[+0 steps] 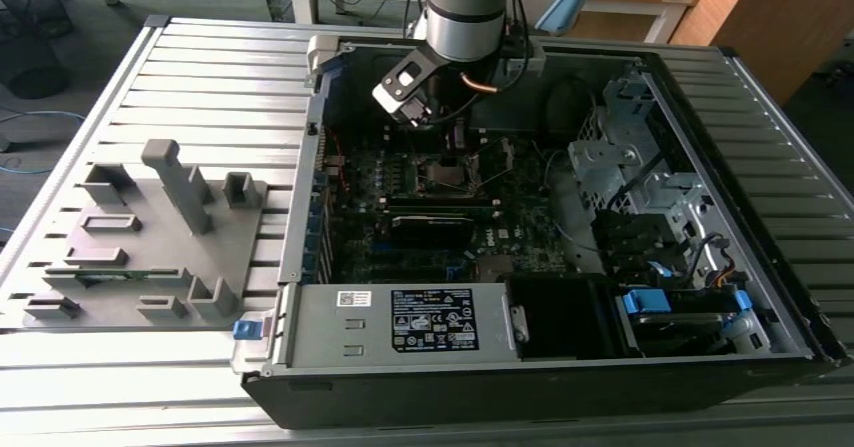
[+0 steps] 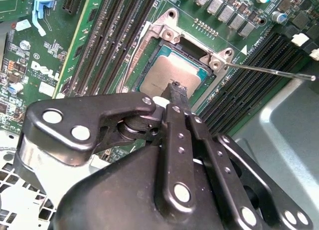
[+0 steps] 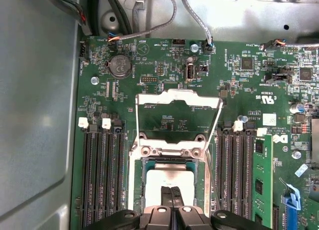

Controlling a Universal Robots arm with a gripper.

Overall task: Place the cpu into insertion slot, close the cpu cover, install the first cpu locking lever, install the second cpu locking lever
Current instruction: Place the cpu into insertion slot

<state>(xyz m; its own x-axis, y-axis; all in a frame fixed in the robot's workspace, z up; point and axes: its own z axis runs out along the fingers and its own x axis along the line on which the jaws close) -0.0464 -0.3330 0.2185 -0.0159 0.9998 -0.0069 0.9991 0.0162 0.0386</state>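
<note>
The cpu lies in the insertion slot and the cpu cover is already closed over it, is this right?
No. The cpu lies in the insertion slot, but the cpu cover is open, swung up, as the first wrist view shows.

A grey slatted table carries an open computer case and, at the exterior view's left, a grey holder plate, probably plastic.
</note>
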